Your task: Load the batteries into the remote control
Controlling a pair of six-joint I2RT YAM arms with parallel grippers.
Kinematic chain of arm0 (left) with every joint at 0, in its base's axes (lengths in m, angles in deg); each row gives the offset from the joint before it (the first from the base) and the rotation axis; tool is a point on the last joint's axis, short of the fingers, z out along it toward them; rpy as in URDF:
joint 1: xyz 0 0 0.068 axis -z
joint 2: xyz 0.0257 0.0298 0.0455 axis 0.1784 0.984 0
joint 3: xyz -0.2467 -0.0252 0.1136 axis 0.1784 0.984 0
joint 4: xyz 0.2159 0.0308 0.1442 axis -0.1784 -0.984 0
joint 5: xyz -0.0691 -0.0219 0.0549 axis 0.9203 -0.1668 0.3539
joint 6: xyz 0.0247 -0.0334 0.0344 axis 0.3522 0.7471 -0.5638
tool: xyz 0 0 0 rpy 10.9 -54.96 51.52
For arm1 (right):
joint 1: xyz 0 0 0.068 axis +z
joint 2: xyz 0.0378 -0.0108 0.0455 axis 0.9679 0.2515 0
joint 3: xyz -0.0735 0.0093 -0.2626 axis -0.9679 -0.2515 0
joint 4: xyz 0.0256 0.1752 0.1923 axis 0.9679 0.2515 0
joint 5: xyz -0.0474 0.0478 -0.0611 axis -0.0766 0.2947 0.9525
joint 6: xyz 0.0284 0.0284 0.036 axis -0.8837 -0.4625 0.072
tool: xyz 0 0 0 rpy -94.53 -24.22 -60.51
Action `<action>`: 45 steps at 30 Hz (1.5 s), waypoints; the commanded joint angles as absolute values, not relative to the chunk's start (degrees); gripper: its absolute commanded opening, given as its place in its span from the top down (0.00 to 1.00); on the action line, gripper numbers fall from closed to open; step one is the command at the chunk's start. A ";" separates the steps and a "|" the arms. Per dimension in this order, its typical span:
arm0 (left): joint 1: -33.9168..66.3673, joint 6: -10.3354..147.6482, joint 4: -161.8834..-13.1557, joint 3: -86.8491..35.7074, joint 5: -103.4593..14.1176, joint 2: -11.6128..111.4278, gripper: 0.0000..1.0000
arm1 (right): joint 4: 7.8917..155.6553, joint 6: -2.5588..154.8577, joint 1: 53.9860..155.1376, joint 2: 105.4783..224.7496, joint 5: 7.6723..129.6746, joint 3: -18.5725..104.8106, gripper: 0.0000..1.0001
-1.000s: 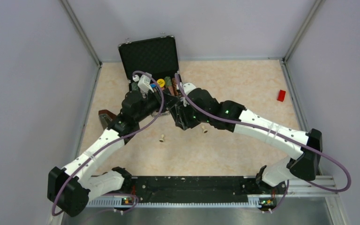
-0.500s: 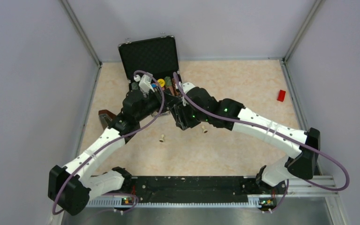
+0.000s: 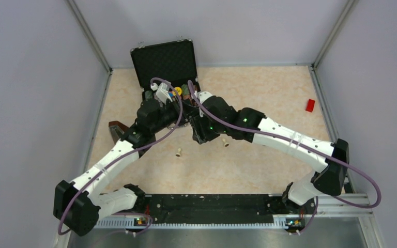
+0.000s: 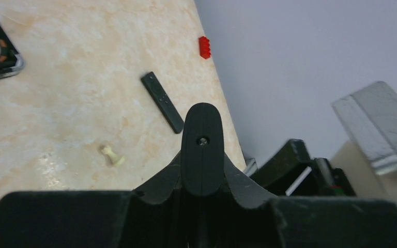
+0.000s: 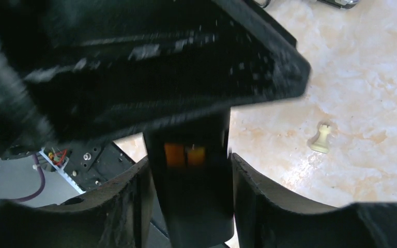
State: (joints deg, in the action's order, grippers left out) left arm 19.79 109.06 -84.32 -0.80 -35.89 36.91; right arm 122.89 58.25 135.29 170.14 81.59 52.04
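Our right gripper [image 5: 191, 188] is opening at the remote control [image 5: 194, 217], bay open with the batteries [image 5: 185, 155] inside, while the left gripper [image 4: 202, 147] probably holds it steady.

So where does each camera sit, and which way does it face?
Top external: fixed above and behind the arms, looking down on the table; both whole arms show, meeting by the black case.
Left wrist: on the left arm, looking across the table toward the right wall; the left gripper fills the foreground.
Right wrist: on the right arm, looking down; the right gripper is opening at the remote control, batteries showing.
Shared: top and left wrist both see the red block.
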 commanded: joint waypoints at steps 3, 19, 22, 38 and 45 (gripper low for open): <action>20.53 113.15 -78.43 -3.80 -31.54 36.29 1.00 | 120.82 57.14 135.29 171.82 83.09 55.99 0.45; 20.26 107.68 -87.19 -2.05 -44.98 35.60 1.00 | 120.55 53.28 132.61 167.57 83.88 51.44 0.40; 20.16 107.42 -89.28 -1.72 -46.96 35.73 1.00 | 120.84 51.01 131.00 163.56 83.64 46.11 0.38; 19.62 106.43 -95.67 1.30 -55.22 31.75 1.00 | 127.45 50.10 128.71 167.15 87.37 22.59 0.25; 19.02 106.48 -97.27 2.99 -57.83 28.87 1.00 | 123.76 51.14 128.73 172.81 82.17 20.82 0.26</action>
